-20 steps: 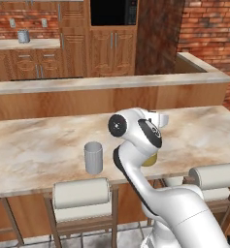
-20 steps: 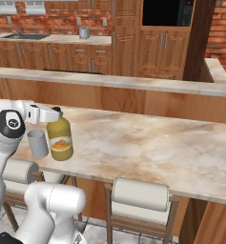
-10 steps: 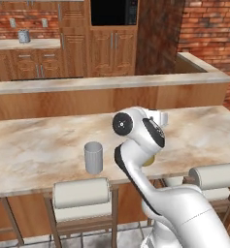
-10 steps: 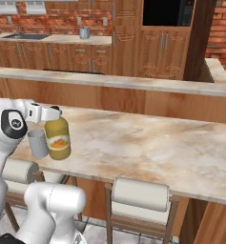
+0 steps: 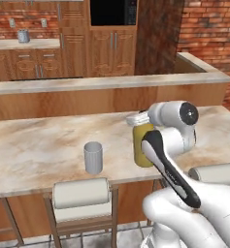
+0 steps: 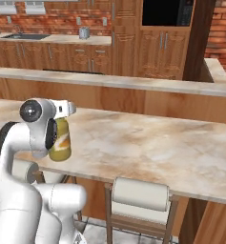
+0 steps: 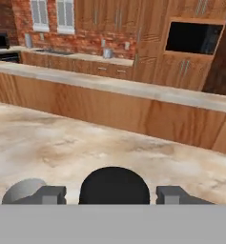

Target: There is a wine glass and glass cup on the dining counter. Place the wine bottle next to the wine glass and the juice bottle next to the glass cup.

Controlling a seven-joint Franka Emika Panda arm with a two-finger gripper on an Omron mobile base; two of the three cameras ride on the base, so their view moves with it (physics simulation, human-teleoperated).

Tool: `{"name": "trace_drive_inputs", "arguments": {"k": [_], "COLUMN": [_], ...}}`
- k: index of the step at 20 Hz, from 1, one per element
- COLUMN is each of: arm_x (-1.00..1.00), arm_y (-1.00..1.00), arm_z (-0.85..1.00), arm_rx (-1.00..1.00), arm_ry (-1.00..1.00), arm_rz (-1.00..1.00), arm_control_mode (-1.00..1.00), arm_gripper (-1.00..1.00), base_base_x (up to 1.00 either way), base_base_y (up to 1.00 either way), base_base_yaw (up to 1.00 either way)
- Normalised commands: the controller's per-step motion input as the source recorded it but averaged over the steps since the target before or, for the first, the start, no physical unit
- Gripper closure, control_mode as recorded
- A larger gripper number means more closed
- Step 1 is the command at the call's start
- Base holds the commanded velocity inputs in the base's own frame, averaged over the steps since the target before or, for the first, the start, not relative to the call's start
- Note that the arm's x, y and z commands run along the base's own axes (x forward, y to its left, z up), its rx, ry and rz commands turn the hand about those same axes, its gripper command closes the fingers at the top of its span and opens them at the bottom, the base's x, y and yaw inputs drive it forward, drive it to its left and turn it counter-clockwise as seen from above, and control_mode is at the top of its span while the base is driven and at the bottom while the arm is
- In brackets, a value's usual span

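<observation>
The juice bottle (image 5: 142,145), yellow with a black cap, stands upright near the front edge of the dining counter (image 5: 39,145). My gripper (image 5: 138,119) is shut on its upper part from the side. The pale glass cup (image 5: 93,157) stands a short way to the bottle's left, apart from it. In the right base view my arm covers the cup, and the bottle (image 6: 61,141) shows its orange-white label under the gripper (image 6: 66,110). In the hand view the black cap (image 7: 114,186) rises between my fingertips (image 7: 50,194), with the cup's rim (image 7: 23,189) at lower left. The wine glass and wine bottle are out of view.
A raised tier (image 5: 87,83) runs behind the counter. Padded stools (image 5: 81,193) (image 5: 216,172) (image 6: 140,195) stand under its front edge. Wooden cabinets with a metal pot (image 5: 23,35) line the far brick wall. Bare counter (image 6: 157,143) stretches to the right of the bottle.
My wrist has swung round the bottle and now hides the cup in the right base view. The bottle stays gripped at nearly the same spot; the cup has not moved.
</observation>
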Motion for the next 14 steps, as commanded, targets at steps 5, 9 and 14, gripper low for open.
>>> {"name": "trace_drive_inputs", "arguments": {"k": [5, 9, 14], "arm_x": [0.06, 0.34, 0.5], "arm_y": [-0.08, -0.05, -0.01], "arm_z": [-0.01, -0.1, -0.15], "arm_rx": [0.0, 0.02, 0.11], "arm_ry": [0.02, 0.0, 0.02], "arm_rz": [0.89, 0.82, 0.65], "arm_control_mode": [-1.0, -1.0, -1.0], "arm_gripper": [1.0, 1.0, 1.0], "base_base_x": [0.0, 0.0, 0.0], "base_base_y": [0.0, 0.0, 0.0], "base_base_yaw": [0.0, 0.0, 0.0]}}
